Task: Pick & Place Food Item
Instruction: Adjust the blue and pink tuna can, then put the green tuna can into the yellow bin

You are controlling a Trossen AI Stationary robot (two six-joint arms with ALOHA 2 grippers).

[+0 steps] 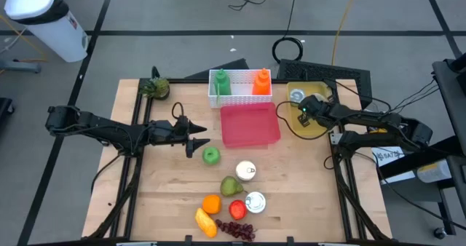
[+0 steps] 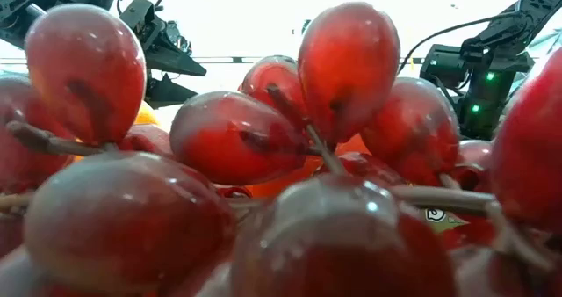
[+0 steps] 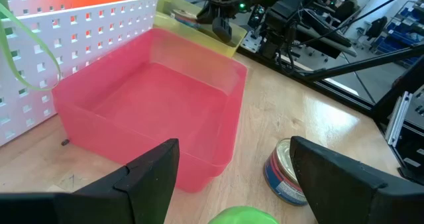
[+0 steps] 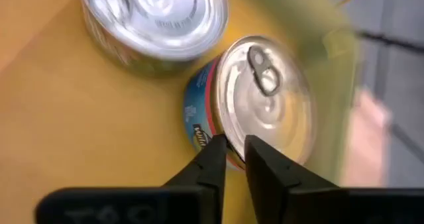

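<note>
Two arms, lots of pretend food, and a few ways it can slip.

The left gripper (image 1: 195, 145) hangs with its fingers wide apart just beside the green apple (image 1: 211, 156), near the middle of the bench, by the front edge of the empty pink bin (image 1: 250, 124). The apple is round, so I think it may roll away if one finger bumps it first. The right gripper (image 4: 234, 159), over the yellow tray (image 1: 319, 126) at the bench's back right corner, has its fingers nearly closed, holding a pull-tab can (image 4: 262, 95) by its rim, beside a second can (image 4: 156, 22). A push could knock them together. The red grapes (image 2: 281, 156) fill the low camera, hiding most of the bench.
</note>
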